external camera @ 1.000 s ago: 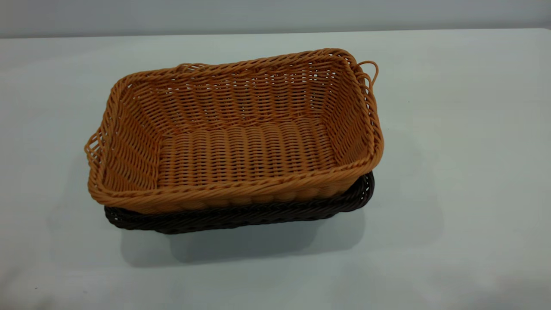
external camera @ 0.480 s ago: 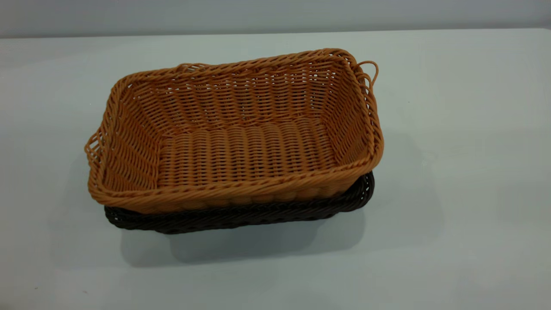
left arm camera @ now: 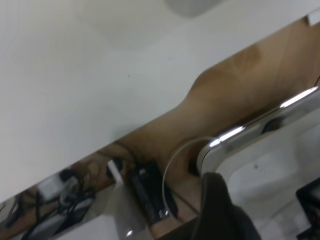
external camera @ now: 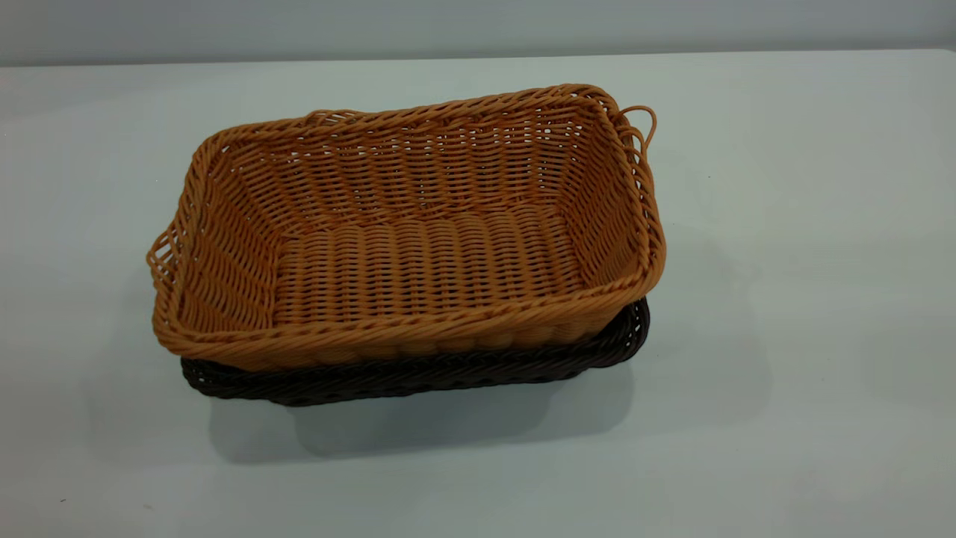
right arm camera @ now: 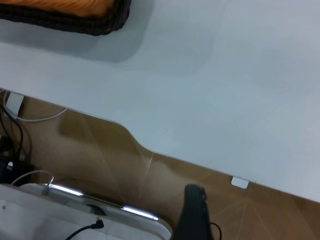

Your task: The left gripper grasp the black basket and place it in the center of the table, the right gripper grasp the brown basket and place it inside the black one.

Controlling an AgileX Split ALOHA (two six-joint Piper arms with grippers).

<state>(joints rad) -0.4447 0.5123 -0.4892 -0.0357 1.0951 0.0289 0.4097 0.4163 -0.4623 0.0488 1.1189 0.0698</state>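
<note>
The brown basket (external camera: 418,246) sits nested inside the black basket (external camera: 418,373) in the middle of the table (external camera: 784,224). Only the black basket's near rim and right corner show beneath it. In the right wrist view a corner of the black basket (right arm camera: 80,22) with a strip of the brown basket (right arm camera: 65,5) lies far off on the table (right arm camera: 225,75). Neither gripper appears in the exterior view. The left gripper (left arm camera: 220,210) and the right gripper (right arm camera: 195,215) each show as a dark part hanging past the table's edge, over the floor, holding nothing that I can see.
Beyond the table's edge lie brown floor (right arm camera: 100,145), a white chrome-edged base (left arm camera: 270,150), cables and a power strip (left arm camera: 150,195). A small white tab (right arm camera: 240,182) sticks out under the table edge.
</note>
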